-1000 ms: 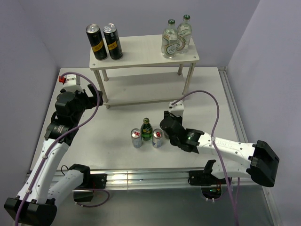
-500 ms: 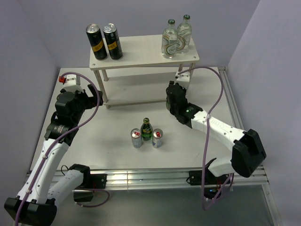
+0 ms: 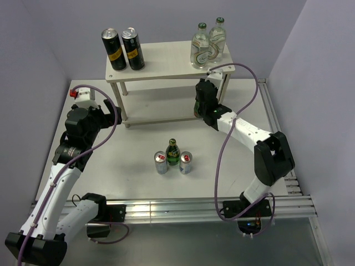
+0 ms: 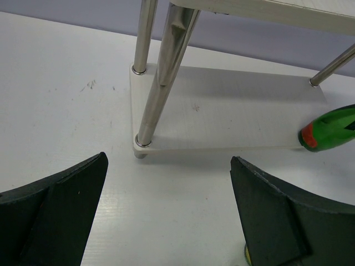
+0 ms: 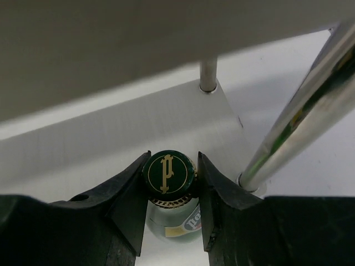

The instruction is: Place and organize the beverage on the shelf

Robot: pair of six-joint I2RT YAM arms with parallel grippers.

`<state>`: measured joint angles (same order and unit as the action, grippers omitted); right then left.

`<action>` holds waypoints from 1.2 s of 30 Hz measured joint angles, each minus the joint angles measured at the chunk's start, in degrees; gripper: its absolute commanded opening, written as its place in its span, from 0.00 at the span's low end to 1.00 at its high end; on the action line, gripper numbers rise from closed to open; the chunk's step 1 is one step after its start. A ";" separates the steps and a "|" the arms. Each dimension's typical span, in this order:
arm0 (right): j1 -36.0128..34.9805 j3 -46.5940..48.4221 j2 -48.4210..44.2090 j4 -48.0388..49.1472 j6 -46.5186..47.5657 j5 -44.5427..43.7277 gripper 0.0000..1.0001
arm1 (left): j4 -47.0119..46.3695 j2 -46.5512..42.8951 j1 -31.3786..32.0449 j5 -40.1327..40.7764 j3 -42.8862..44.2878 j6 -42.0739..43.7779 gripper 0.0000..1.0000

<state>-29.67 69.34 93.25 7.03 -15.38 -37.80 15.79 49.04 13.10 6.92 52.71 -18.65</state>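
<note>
So the right gripper [image 5: 170, 185] is clamped on the neck of a green bottle [image 5: 168, 172], tucked under the shelf's [image 3: 166, 65] top board, near the right end of the bottom board. The cap faces back at the wrist camera and the body runs away from it toward the board. From the left wrist it looks slanted, not upright. The left gripper [image 4: 166, 213] hangs wide open, empty, near the front left leg. Another green bottle [image 3: 173, 151] stands upright on the table [image 3: 111, 160] between two silver cans [image 3: 160, 162].
</note>
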 measured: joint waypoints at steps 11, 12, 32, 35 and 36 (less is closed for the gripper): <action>1.86 1.05 2.89 5.07 0.76 0.15 0.00 | 0.00 0.72 0.00 -0.63 0.00 0.00 0.99; 1.86 1.05 3.13 5.62 0.96 0.11 0.00 | 0.00 0.72 0.00 -0.63 0.00 0.00 0.99; 1.86 4.48 7.41 9.20 4.35 -0.61 0.50 | 0.00 0.72 0.00 -0.66 0.00 0.00 0.99; 1.84 5.14 7.63 9.07 5.01 0.11 0.59 | 0.00 0.68 0.00 -0.63 0.00 0.00 0.99; 1.84 5.46 7.76 8.96 5.11 0.22 0.62 | 0.00 0.68 0.00 -0.63 0.00 0.00 0.99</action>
<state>-27.83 74.81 101.01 15.99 -10.26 -37.58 15.79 49.71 13.10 6.28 52.71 -18.65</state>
